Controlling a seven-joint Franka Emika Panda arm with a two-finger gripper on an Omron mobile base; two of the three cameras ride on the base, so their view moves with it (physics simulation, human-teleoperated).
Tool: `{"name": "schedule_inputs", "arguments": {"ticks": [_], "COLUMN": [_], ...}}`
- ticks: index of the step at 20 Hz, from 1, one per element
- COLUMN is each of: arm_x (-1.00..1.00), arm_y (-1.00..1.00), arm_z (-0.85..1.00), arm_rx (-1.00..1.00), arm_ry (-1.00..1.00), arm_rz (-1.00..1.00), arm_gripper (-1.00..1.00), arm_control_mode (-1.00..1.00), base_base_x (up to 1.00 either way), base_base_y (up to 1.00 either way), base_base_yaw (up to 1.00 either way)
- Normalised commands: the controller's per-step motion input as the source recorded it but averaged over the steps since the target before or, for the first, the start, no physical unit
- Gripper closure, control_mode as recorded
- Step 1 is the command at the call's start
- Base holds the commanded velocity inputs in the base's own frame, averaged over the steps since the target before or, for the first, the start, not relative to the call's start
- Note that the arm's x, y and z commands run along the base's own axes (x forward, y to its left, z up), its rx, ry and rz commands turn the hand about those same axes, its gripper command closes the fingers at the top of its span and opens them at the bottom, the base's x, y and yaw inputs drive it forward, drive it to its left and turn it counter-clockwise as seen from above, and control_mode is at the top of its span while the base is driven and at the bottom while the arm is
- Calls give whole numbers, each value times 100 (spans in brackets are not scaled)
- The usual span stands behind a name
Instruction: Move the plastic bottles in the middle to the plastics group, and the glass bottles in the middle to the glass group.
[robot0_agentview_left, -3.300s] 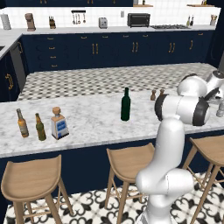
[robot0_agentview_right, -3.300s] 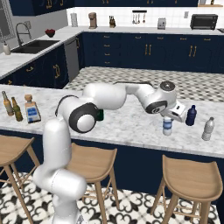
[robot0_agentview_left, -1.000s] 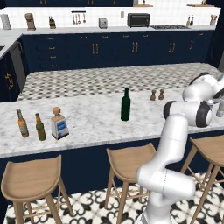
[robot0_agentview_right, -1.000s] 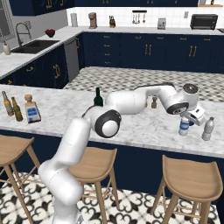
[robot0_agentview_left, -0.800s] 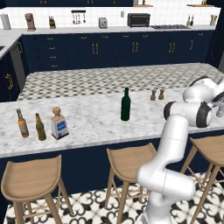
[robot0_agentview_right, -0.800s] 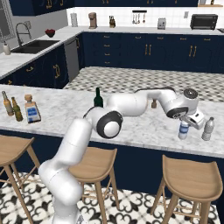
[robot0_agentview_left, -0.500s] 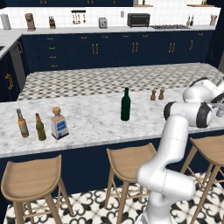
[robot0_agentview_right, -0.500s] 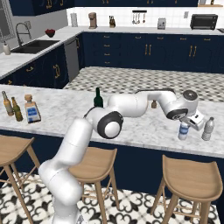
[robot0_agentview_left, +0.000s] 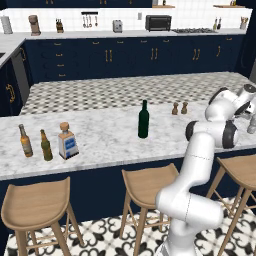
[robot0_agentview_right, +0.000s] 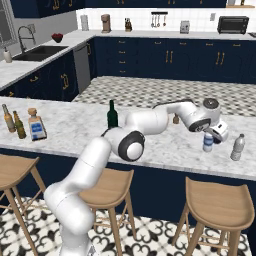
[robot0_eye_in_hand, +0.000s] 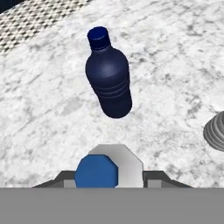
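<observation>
Your marble table (robot0_agentview_right: 75, 131) is sorted by ends: beer bottles at the left, plastics at the right. The gripper (robot0_agentview_right: 214, 134) has its fingers clamped on the small water bottle (robot0_agentview_right: 208, 142), which stands by the pale grey bottle (robot0_agentview_right: 237, 147), so you seem to be setting it into the plastics group. From the hand, the navy bottle (robot0_eye_in_hand: 108, 76) stands just ahead. The water bottle is short, clear, blue-labelled.
</observation>
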Motion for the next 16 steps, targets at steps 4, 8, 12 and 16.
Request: {"name": "schedule_inputs", "arguments": {"ticks": [4, 8, 12, 16], "arm_x": [24, 0, 0, 0], "arm_y": [-25, -27, 0, 0], "arm_z": [-5, -3, -33, -48], "arm_rx": [0, 0, 0, 0], "arm_ry": [0, 0, 2, 0], "arm_rz": [0, -1, 0, 0], "arm_gripper": [100, 100, 100, 100], "arm_control_mode": [-100, -100, -100, -100], "base_base_x": [0, 0, 0, 0], "base_base_y": [0, 0, 0, 0], "base_base_yaw": [0, 0, 0, 0]}}
